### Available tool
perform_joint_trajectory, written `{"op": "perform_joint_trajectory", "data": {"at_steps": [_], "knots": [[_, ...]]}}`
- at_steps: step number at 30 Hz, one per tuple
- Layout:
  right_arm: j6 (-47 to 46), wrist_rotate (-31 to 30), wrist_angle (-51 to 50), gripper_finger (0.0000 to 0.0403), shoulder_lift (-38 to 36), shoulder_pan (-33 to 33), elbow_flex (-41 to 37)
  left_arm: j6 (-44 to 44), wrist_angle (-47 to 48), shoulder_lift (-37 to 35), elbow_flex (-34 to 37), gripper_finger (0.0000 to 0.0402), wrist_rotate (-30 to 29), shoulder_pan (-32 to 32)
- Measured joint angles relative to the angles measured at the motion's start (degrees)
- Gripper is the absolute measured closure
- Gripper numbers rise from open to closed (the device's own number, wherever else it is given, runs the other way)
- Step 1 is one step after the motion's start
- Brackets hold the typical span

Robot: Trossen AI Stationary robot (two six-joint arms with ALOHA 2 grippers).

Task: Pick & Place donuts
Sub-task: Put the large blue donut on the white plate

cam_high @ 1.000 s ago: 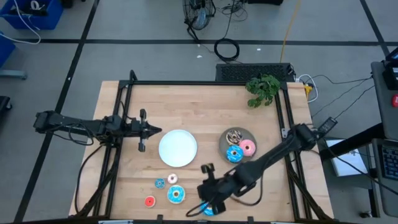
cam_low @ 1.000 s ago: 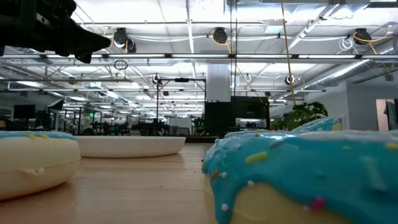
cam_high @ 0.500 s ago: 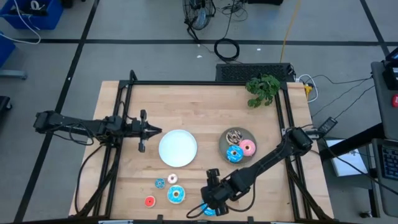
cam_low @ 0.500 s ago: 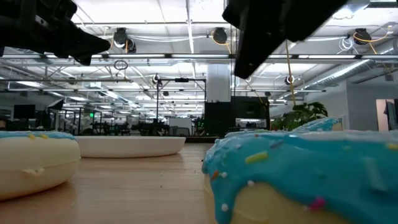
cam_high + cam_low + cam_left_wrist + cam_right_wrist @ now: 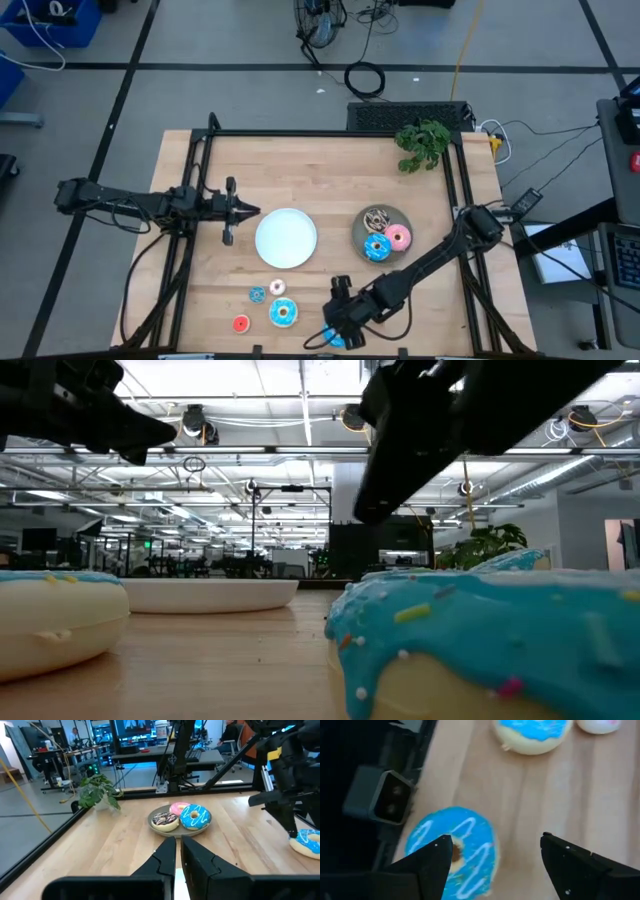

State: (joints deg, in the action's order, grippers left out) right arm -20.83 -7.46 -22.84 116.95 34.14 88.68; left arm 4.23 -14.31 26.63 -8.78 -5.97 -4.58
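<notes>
A blue-iced donut (image 5: pixel 455 852) with white stripes lies at the table's near edge (image 5: pixel 335 341), and it looms close in the low view (image 5: pixel 490 645). My right gripper (image 5: pixel 495 845) hangs open just above it, with one finger over its hole and the other beyond its side. A grey plate (image 5: pixel 400 217) holds brown, blue and pink donuts. Several small donuts, one of them blue (image 5: pixel 283 313) and one red (image 5: pixel 240 323), lie near the white plate (image 5: pixel 286 238). My left gripper (image 5: pixel 254 211) waits shut, left of the white plate.
A potted plant (image 5: pixel 423 142) stands at the far right corner. A black frame (image 5: pixel 205 160) runs along the table's sides. A small camera block (image 5: pixel 385 800) sits at the near edge beside the striped donut. Bare wood lies between the two plates.
My right gripper has opened wide and has come down over the striped blue donut at the near edge, shifting slightly toward the table's right. It now shows in the low view above the donut. The donut has stayed where it was.
</notes>
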Motion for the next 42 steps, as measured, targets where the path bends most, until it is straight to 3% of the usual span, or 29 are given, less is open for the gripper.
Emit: {"op": "perform_joint_trajectory", "data": {"at_steps": [8, 23, 33, 37, 42], "knots": [[-1.2, -3.3, 3.1, 0.0125, 0.0, 1.9, -2.3, 0.0, 0.8, 0.0, 0.0, 0.0366, 0.0, 0.0], [-4.2, -3.0, 11.9, 0.0126, 0.5, 1.8, -8.7, 0.4, 0.8, 0.0, 0.0, 0.0366, -0.1, 0.0], [-5.9, 1.2, 12.3, 0.0128, 4.2, 0.2, -8.5, 0.5, 0.8, 0.0, 0.0, 0.0366, -0.1, 0.0], [-6.5, 1.7, 11.4, 0.0157, 4.1, -0.4, -8.6, 0.8, 0.8, 0.0, 0.0, 0.0366, -0.1, 0.0], [-10.4, 5.7, 10.5, 0.0248, 4.1, -1.9, -8.6, 1.1, 0.8, 0.0, 0.0, 0.0366, -0.1, 0.0]]}}
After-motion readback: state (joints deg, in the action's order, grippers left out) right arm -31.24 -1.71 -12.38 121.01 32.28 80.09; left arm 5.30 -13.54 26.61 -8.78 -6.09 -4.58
